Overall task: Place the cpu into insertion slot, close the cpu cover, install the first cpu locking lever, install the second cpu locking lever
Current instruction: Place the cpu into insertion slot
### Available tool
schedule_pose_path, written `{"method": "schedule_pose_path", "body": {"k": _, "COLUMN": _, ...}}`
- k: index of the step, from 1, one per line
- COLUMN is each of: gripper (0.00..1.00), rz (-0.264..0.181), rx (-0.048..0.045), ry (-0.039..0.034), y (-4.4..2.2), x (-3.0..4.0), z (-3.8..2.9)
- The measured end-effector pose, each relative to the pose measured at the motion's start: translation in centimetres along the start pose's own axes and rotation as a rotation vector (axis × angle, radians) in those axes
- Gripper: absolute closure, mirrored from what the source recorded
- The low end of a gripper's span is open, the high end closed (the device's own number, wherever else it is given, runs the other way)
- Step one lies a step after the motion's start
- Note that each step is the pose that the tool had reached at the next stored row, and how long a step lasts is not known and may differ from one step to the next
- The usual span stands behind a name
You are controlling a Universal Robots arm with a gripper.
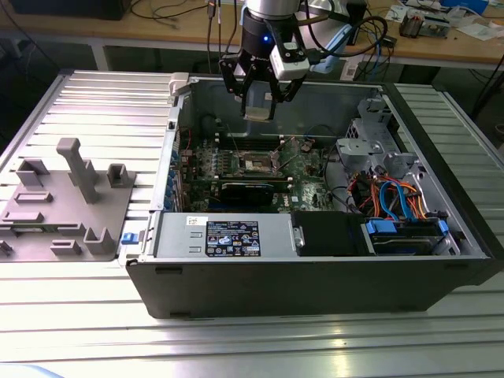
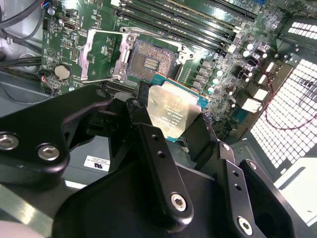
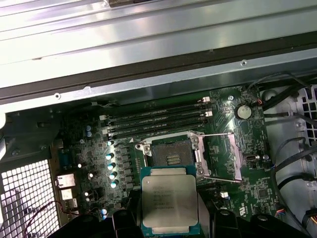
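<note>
I'm holding the cpu (image 3: pixel 170 201) flat, the fingers (image 2: pixel 198 136) clamping its edges, up over the open computer case (image 1: pixel 236 291). It's hanging above the motherboard, near the insertion slot (image 3: pixel 172 154), with the cpu cover (image 3: pixel 223 156) lying folded back beside it.

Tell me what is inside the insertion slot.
Nothing sits in the insertion slot: its dark centre and contacts lie bare, with the cpu cover swung open beside it. The cpu is clamped in the tool, not yet seated. The cpu hides one slot edge.
</note>
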State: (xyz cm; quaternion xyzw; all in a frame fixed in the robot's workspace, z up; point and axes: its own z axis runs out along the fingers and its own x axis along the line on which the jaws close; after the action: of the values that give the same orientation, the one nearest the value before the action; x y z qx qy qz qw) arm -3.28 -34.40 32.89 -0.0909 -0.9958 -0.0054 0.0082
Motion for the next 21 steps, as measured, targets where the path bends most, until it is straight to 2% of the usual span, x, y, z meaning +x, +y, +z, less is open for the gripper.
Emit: {"method": "schedule_pose_path", "body": {"k": 21, "gripper": 0.46, "rz": 0.021, "rx": -0.0004, "ry": -0.0002, "y": 0.00, "x": 0.00, "z": 0.00}}
